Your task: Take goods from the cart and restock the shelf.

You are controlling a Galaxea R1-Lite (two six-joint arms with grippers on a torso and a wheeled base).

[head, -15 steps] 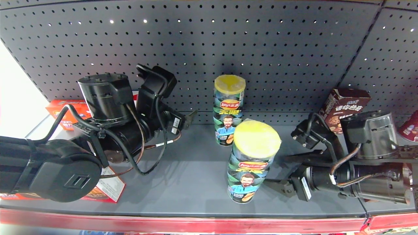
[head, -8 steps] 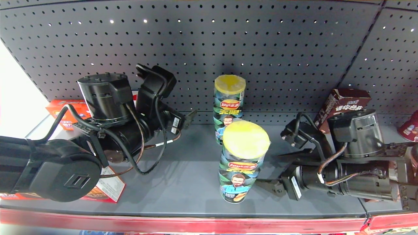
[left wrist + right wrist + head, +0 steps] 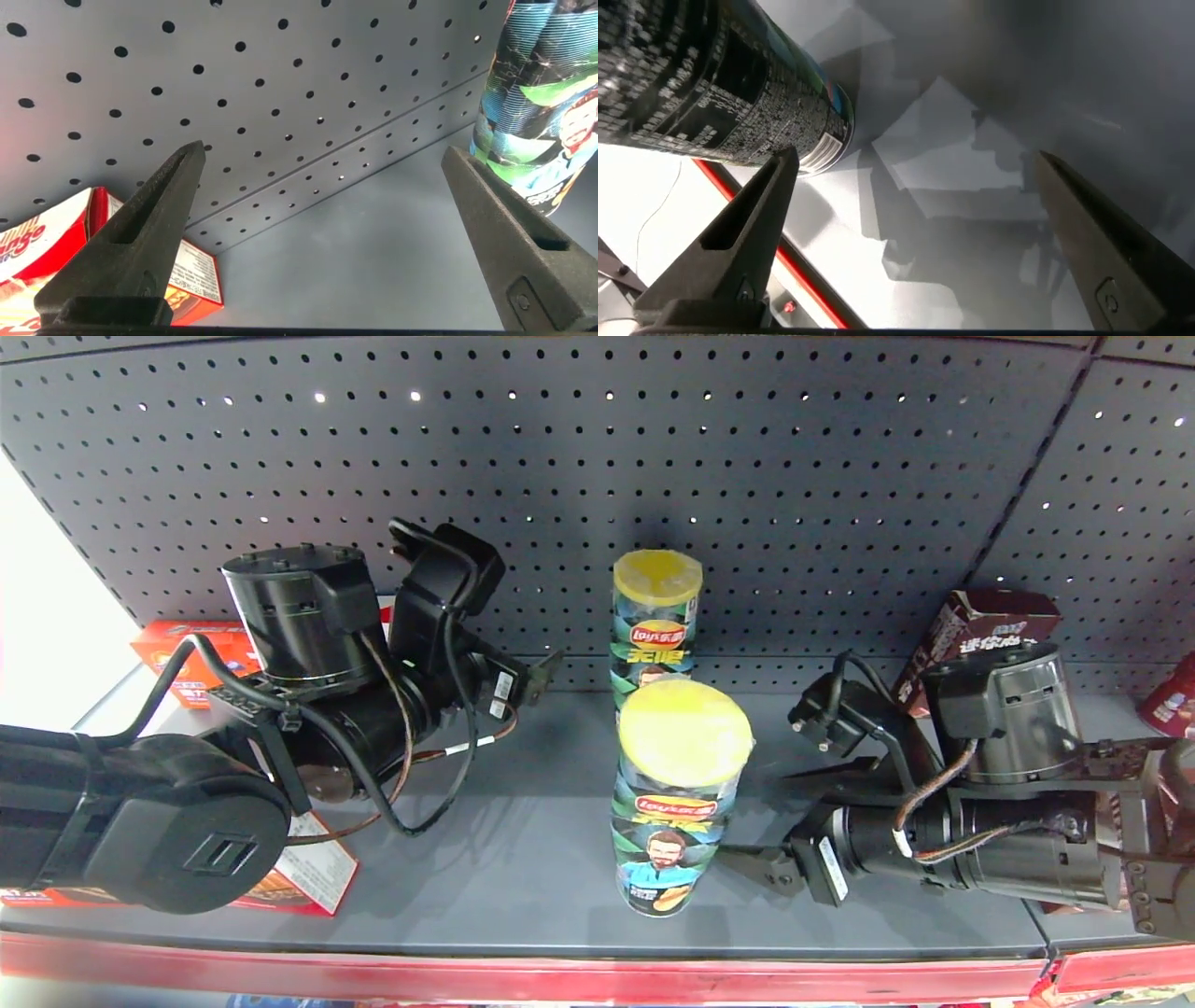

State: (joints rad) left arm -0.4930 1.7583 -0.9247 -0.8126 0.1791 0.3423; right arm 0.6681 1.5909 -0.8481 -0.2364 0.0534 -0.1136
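Movement of the front yellow-lidded, green-printed cardboard chip can point(image 3: 674, 803): with the right pincer point(image 3: 915, 159) open beside it, it has slid left along the grey metal shelf point(image 3: 523, 859) near the front edge and now lines up before the matching rear can point(image 3: 655, 616). It looks nearly placed. The left pincer point(image 3: 322, 149) is open and empty.

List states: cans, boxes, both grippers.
front can, upright, lid on
rear can, upright, lid on
left gripper, jaws open, empty
right gripper, jaws open, empty, beside front can
brown box, standing, closed
rear orange box, lying flat, closed
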